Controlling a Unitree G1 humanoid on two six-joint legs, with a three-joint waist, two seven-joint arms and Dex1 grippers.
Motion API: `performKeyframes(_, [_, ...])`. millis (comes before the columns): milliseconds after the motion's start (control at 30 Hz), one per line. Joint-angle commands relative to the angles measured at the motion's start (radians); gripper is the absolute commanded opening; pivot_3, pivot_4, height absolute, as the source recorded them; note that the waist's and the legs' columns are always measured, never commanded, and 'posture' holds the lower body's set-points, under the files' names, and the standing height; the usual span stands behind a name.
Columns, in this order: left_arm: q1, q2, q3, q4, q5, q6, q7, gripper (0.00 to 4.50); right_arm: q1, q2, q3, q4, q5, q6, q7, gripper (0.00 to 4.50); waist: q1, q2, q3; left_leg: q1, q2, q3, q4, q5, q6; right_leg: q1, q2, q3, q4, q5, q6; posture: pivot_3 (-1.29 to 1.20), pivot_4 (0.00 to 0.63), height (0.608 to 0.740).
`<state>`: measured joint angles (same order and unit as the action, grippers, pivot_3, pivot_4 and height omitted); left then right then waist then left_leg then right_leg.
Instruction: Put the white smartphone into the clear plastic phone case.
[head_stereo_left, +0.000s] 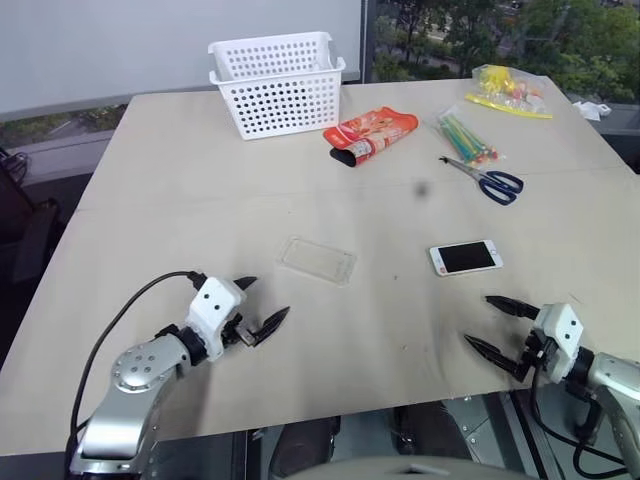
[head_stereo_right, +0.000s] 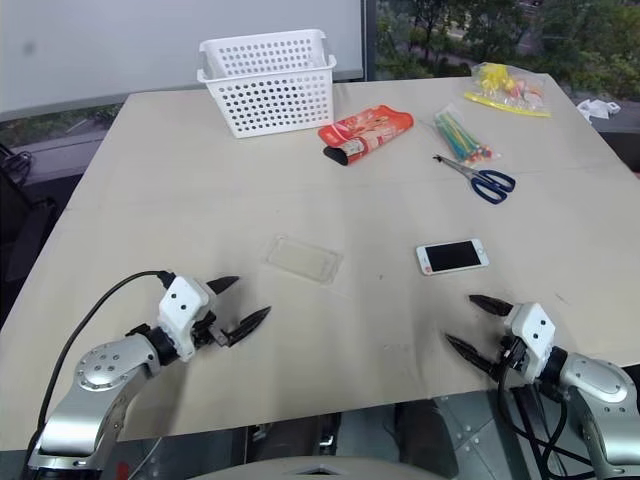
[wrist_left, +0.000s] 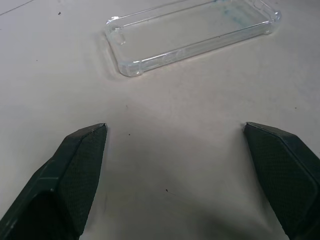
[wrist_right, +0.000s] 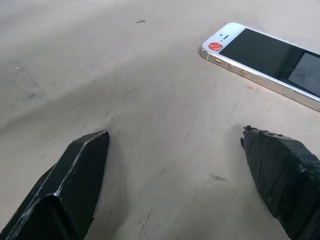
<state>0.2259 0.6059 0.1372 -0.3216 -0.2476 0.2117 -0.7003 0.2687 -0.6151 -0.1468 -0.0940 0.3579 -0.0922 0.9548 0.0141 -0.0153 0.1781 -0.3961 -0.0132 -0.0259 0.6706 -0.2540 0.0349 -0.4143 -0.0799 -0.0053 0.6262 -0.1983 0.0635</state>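
The white smartphone (head_stereo_left: 466, 257) lies screen up on the pale table, right of centre; it also appears in the right wrist view (wrist_right: 265, 59) with a red sticker near its top. The clear plastic phone case (head_stereo_left: 318, 259) lies flat near the table's middle, open side up, seen close in the left wrist view (wrist_left: 192, 34). My left gripper (head_stereo_left: 266, 305) hovers open near the front edge, a little short of the case and to its left. My right gripper (head_stereo_left: 489, 325) stands open just in front of the phone. Nothing is between either pair of fingers.
A white perforated basket (head_stereo_left: 277, 82) stands at the back. A red snack pouch (head_stereo_left: 369, 134), a bundle of coloured pens (head_stereo_left: 466, 136), blue-handled scissors (head_stereo_left: 489, 180) and a yellow bag (head_stereo_left: 505, 90) lie at the back right. The table's front edge (head_stereo_left: 330, 420) runs close below both grippers.
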Motion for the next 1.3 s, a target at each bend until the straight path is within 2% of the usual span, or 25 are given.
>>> performKeyframes(33, [0.006, 0.002, -0.009, -0.004, -0.001, -0.012, -0.014, 4.49, -0.008, -0.009, -0.029, -0.001, 0.011, -0.021, 0.008, 4.50, 0.000, 0.000, 0.000, 0.000, 0.000, 0.000, 0.000, 0.000, 0.000, 0.000, 0.000, 0.000, 0.000, 0.000, 0.000, 0.00, 0.150, 0.740])
performKeyframes(500, [0.003, -0.002, 0.008, -0.042, -0.051, 0.016, -0.014, 4.49, -0.032, -0.001, -0.010, 0.004, 0.008, -0.021, 0.015, 4.50, 0.000, 0.000, 0.000, 0.000, 0.000, 0.000, 0.000, 0.000, 0.000, 0.000, 0.000, 0.000, 0.000, 0.000, 0.000, 0.00, 0.150, 0.740])
performKeyframes(667, [-0.053, 0.024, -0.006, -0.049, -0.069, 0.029, -0.060, 4.49, -0.038, 0.001, 0.007, -0.031, 0.019, -0.004, 0.021, 4.50, 0.001, 0.000, 0.000, 0.000, 0.000, 0.000, 0.000, 0.000, 0.000, 0.000, 0.000, 0.000, 0.000, 0.000, 0.000, 0.00, 0.150, 0.740])
performKeyframes(767, [-0.134, 0.077, -0.059, -0.013, -0.052, 0.014, -0.149, 4.49, -0.040, 0.005, 0.045, -0.135, 0.069, 0.067, 0.029, 4.50, 0.000, 0.000, 0.000, 0.000, 0.000, 0.000, 0.000, 0.000, 0.000, 0.000, 0.001, 0.000, 0.000, 0.000, 0.000, 0.00, 0.150, 0.740])
performKeyframes(967, [-0.348, 0.102, -0.175, 0.172, -0.012, -0.069, -0.292, 4.49, -0.061, -0.026, 0.112, -0.329, 0.133, 0.236, 0.014, 4.50, 0.000, 0.001, 0.000, 0.000, 0.000, -0.001, 0.000, 0.000, 0.000, 0.000, 0.002, 0.000, 0.000, 0.000, 0.000, 0.00, 0.150, 0.740])
performKeyframes(1200, [-0.552, 0.095, -0.350, 0.511, 0.155, -0.248, -0.424, 4.49, -0.104, -0.032, 0.131, -0.420, 0.142, 0.329, -0.036, 4.50, 0.001, 0.000, -0.001, -0.001, 0.000, -0.001, 0.000, 0.000, 0.000, 0.000, 0.003, 0.000, 0.000, 0.001, -0.001, 0.00, 0.150, 0.740])
performKeyframes(1300, [-0.618, 0.085, -0.381, 0.605, 0.176, -0.272, -0.462, 3.77, -0.109, -0.029, 0.132, -0.447, 0.145, 0.355, -0.056, 4.50, 0.003, 0.002, -0.003, 0.000, 0.000, -0.001, 0.000, 0.000, 0.000, 0.001, 0.002, 0.000, 0.000, 0.001, -0.001, 0.00, 0.150, 0.740])
